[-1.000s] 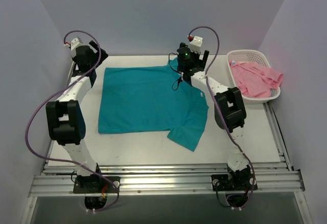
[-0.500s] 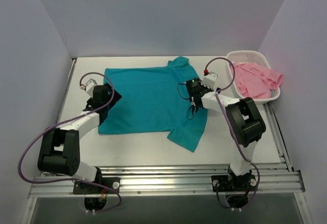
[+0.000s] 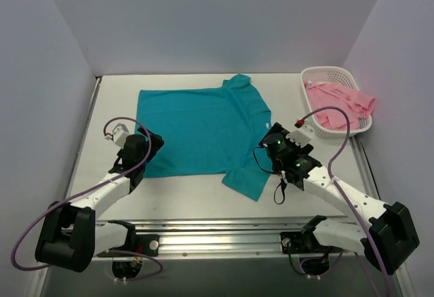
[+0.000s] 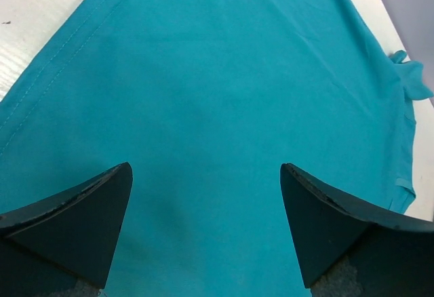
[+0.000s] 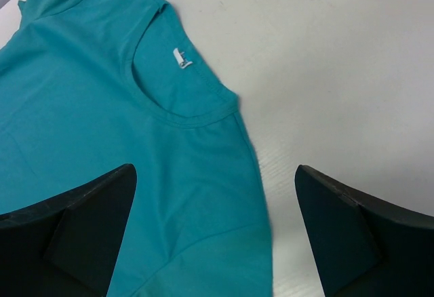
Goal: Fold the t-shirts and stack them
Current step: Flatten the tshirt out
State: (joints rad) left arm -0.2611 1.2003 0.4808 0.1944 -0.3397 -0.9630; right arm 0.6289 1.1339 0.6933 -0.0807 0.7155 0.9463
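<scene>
A teal t-shirt (image 3: pixel 196 131) lies spread flat across the middle of the white tabletop (image 3: pixel 183 199), hem toward the left edge and collar toward the right, its white neck label (image 5: pixel 179 58) showing. The left gripper (image 4: pixel 205 168), fingers spread and holding nothing, sits over the hem's near corner. The right gripper (image 5: pixel 215 168), likewise spread wide, sits over the near shoulder beside the collar. A pink t-shirt (image 3: pixel 339 104) is heaped in the white lattice basket (image 3: pixel 319 73) at the far right corner.
</scene>
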